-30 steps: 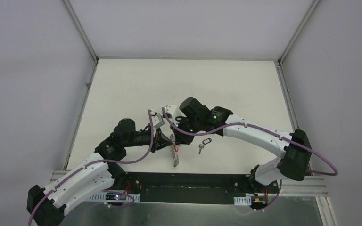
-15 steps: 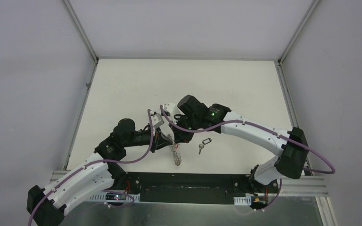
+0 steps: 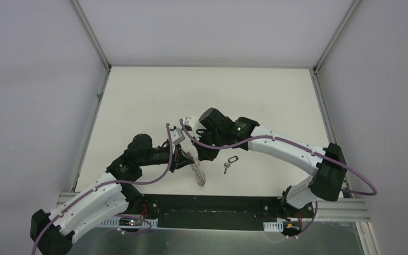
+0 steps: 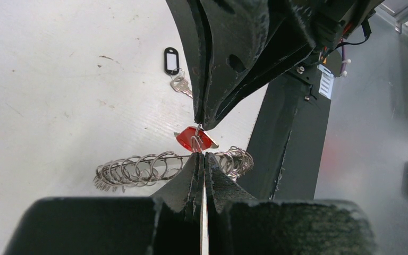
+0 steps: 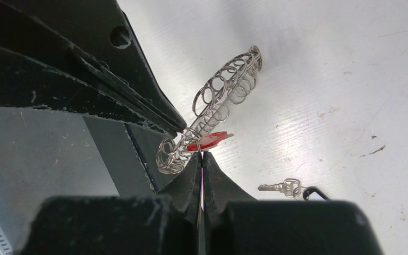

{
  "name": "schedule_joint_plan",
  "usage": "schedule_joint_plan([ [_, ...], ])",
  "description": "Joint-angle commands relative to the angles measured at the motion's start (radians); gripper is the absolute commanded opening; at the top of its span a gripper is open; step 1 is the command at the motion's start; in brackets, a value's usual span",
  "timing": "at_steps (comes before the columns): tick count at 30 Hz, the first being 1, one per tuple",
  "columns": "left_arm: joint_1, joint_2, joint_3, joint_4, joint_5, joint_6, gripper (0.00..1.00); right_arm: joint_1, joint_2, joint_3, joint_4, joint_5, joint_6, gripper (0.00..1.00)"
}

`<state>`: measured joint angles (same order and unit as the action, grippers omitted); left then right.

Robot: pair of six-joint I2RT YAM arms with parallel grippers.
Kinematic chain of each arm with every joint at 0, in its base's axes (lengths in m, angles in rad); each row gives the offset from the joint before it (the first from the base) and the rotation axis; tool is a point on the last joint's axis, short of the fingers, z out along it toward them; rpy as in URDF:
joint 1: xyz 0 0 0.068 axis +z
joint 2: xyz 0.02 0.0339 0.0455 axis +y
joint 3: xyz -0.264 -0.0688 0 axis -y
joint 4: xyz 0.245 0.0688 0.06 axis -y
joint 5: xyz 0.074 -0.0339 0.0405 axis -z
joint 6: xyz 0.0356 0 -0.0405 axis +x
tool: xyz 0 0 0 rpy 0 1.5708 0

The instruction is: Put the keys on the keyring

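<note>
Over the table [image 3: 138,101], the left gripper [image 4: 202,158] and right gripper [image 5: 202,155] meet tip to tip.
Both jaws are closed: the left clamps the keyring [image 4: 135,170], the right pinches a wire loop at the red-headed key [image 5: 208,139] (it touches the ring); a black-tagged silver key [image 3: 228,163] lies nearby on the table.

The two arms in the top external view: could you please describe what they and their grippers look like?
Both the left arm and right arm have white link shells, black joint housings and a purple cable looping alongside. A green light glows on the right arm's wrist. The left gripper and right gripper have black, rough-surfaced fingers tapering to narrow tips.
</note>
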<state>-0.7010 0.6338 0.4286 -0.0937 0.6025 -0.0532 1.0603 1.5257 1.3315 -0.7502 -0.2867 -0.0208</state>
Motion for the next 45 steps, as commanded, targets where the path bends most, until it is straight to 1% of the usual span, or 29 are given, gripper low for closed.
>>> schedule_joint_plan([
  [1,-0.012,-0.017,0.018,0.043,0.023,-0.013,0.0,0.006,-0.006,0.006,0.018,0.052,-0.001,0.0],
  [16,-0.014,-0.029,0.013,0.043,0.021,-0.009,0.0,0.004,-0.007,-0.06,0.071,0.006,0.018,0.0],
  [17,-0.013,-0.029,0.013,0.042,0.019,-0.007,0.0,0.005,-0.013,-0.063,0.076,0.008,0.018,0.03],
  [21,-0.014,-0.028,0.013,0.043,0.019,-0.005,0.0,0.004,-0.056,-0.084,0.102,0.041,0.018,0.23],
  [22,-0.014,-0.028,0.013,0.043,0.019,-0.004,0.0,0.004,-0.076,-0.094,0.114,0.056,0.018,0.31],
  [24,-0.014,-0.028,0.013,0.043,0.02,0.0,0.0,0.004,-0.127,-0.125,0.153,0.101,0.018,0.51],
  [25,-0.014,-0.03,0.013,0.043,0.021,0.002,0.0,0.004,-0.159,-0.149,0.18,0.126,0.018,0.59],
  [28,-0.013,-0.031,0.015,0.043,0.024,0.008,0.0,0.005,-0.259,-0.222,0.267,0.179,0.012,0.77],
  [29,-0.014,-0.033,0.015,0.043,0.026,0.01,0.0,0.004,-0.294,-0.25,0.301,0.185,0.004,0.93],
  [30,-0.014,-0.034,0.015,0.043,0.028,0.012,0.0,0.004,-0.33,-0.279,0.341,0.194,0.002,0.99],
  [35,-0.014,-0.045,0.016,0.043,0.044,0.038,0.0,0.004,-0.446,-0.397,0.503,0.207,0.002,0.99],
  [36,-0.014,-0.049,0.016,0.043,0.046,0.043,0.0,0.004,-0.469,-0.415,0.525,0.299,0.033,1.0],
  [37,-0.014,-0.053,0.016,0.042,0.049,0.044,0.0,0.004,-0.486,-0.432,0.545,0.32,0.027,1.0],
  [40,-0.014,-0.068,0.016,0.043,0.063,0.089,0.0,0.004,-0.523,-0.5,0.656,0.139,-0.065,1.0],
  [42,-0.014,-0.078,0.015,0.043,0.075,0.113,0.0,0.004,-0.535,-0.564,0.778,0.068,-0.092,1.0],
  [45,-0.014,-0.097,0.012,0.043,0.092,0.155,0.0,0.004,-0.537,-0.667,0.956,-0.119,-0.2,0.99],
])
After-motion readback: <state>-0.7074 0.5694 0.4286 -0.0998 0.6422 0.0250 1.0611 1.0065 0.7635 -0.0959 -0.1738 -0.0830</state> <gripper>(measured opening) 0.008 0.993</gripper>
